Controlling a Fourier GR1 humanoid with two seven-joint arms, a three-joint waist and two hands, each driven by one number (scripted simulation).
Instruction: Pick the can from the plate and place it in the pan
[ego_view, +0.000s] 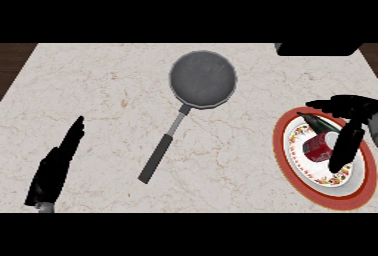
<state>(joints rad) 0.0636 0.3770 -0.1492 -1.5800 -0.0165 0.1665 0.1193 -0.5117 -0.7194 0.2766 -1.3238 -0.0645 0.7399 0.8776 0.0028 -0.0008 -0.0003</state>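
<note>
Left hand (53, 170) resting | one can (318, 147) | one plate (295, 165) | one pan (203, 78)

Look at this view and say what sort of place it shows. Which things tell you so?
Most likely a kitchen counter: a pale marble-patterned worktop carries a grey frying pan with a long handle, and a red-rimmed plate holding a red can.

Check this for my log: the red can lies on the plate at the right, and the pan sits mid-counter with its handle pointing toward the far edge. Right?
Not quite. The head view shows the pan's handle pointing toward the near edge, slanting left. The rest holds: the red can lies on the plate at the right.
</note>
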